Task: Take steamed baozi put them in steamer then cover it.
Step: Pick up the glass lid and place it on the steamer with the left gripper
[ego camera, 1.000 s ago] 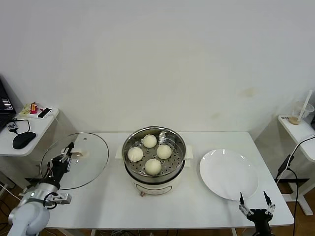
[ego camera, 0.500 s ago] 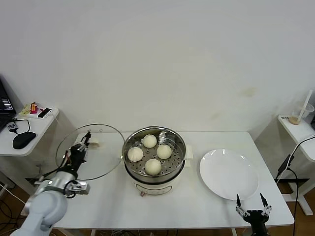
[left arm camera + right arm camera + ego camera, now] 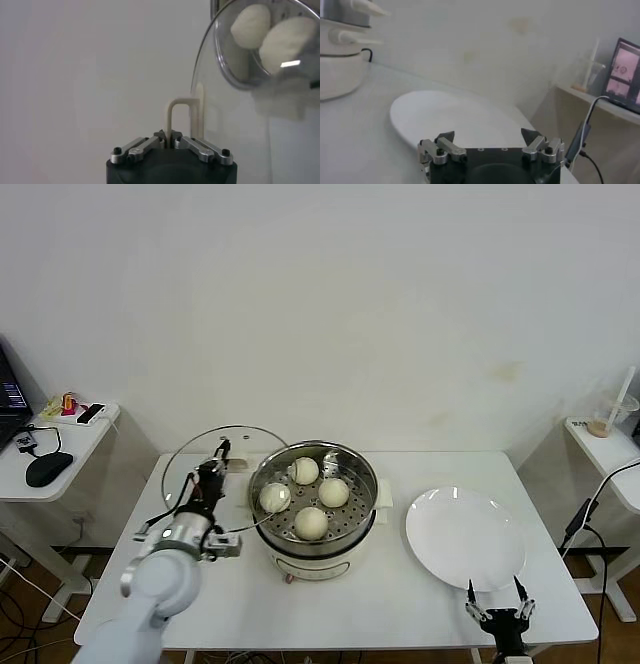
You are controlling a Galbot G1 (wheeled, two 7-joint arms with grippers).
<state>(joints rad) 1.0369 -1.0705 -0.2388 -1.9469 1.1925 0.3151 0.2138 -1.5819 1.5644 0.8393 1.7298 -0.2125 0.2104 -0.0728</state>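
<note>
- I see my left gripper [image 3: 215,467] raised over the table [image 3: 230,584] just left of the steamer [image 3: 313,509], its jaws pressed together on the cream handle [image 3: 176,116] of the cover [image 3: 225,479].
- The cover hangs tilted in the air, its glass facing me in the head view; its right edge overlaps the steamer's left rim, so it is not seated on the pot.
- In the left wrist view I look through the glass of the cover [image 3: 235,115] and make out two of the buns behind it.
- The steamer stands at the middle of the table on its cream base, open on top.
- All four steamed baozi [image 3: 311,523] lie on the perforated tray inside it, clustered close together.
- A white plate [image 3: 465,538] sits on the table to the right of the steamer, apart from it, with nothing on it.
- My right gripper [image 3: 497,602] is drifting slowly left, low at the near right edge of the table, just in front of the plate, jaws spread wide and gripping nothing.
</note>
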